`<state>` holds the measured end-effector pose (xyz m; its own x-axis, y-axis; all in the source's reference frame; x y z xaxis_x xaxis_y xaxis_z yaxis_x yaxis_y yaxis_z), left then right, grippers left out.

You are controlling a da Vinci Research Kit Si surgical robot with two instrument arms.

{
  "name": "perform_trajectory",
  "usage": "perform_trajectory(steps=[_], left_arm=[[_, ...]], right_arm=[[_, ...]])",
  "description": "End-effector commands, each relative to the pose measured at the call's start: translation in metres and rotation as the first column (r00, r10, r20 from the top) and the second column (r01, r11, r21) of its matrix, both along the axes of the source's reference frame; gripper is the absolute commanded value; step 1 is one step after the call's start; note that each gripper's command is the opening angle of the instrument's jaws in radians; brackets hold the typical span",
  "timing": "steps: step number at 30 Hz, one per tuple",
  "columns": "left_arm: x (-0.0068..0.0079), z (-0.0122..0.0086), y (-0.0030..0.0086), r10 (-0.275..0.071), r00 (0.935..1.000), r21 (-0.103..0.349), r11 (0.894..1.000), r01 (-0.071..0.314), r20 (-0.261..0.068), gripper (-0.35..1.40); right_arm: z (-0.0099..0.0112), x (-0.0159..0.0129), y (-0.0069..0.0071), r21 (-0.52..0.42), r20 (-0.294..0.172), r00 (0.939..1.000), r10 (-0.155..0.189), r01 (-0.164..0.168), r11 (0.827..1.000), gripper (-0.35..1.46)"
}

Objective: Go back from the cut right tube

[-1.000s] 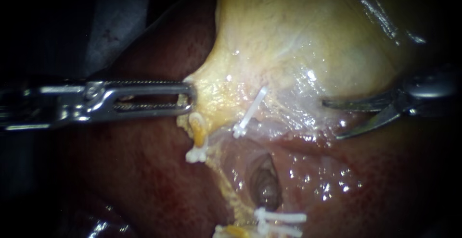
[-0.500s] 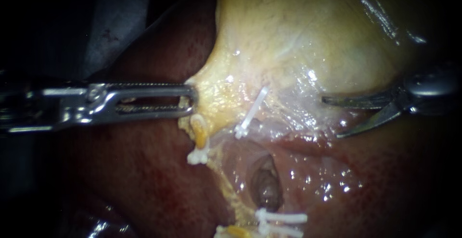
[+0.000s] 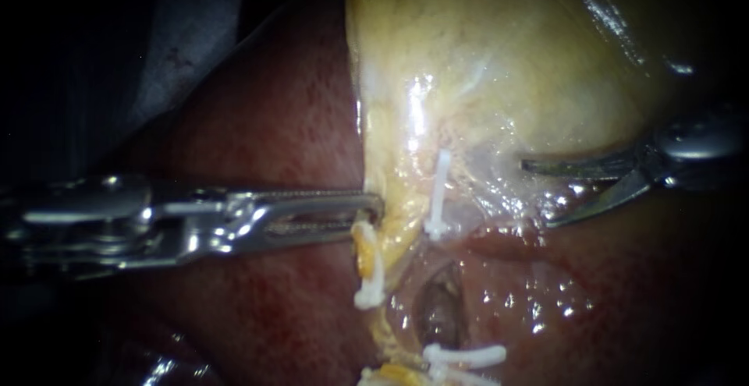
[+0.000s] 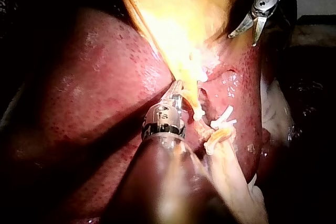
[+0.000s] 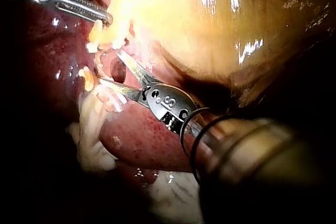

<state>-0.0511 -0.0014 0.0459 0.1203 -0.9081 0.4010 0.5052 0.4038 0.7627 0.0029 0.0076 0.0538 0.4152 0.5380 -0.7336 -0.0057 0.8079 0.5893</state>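
The right tube (image 3: 454, 213) is seen parted, its upper stump held under a clip (image 3: 438, 191) at the gallbladder (image 3: 507, 58). The retreat is judged about done (the right instrument (image 3: 538, 193) is unmoved since a second ago), its tool gaping empty, clear of that stump. The left instrument (image 3: 368, 213), tool clamped on the gallbladder's edge, has been shifted lower and toward the stump, and the clip is stood steeper.

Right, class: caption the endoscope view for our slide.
Left instrument holds the gallbladder; right instrument, jaws open, apart from the white clip.
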Motion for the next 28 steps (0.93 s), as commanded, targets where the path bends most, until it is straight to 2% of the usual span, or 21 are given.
perform_trajectory(steps=[1, 8, 28], left_arm=[[-0.0002, 0.0001, -0.0001, 0.005, 1.0000, -0.001, 1.000, -0.005, -0.001, -0.35], [-0.0002, -0.0006, 0.0004, 0.009, 1.0000, 0.004, 1.000, -0.009, 0.004, -0.35], [0.0000, -0.0008, 0.0006, 0.010, 0.9999, 0.006, 1.000, -0.010, 0.006, -0.35]], right_arm=[[0.0000, 0.0000, 0.0000, -0.001, 0.000, 1.0000, 0.000, 0.000, 1.000, 0.61], [0.0000, -0.0001, -0.0002, -0.001, 0.000, 1.0000, 0.000, 0.000, 1.000, 0.61], [0.0000, -0.0001, -0.0004, -0.002, 0.000, 1.0000, 0.000, 0.000, 1.000, 0.64]])
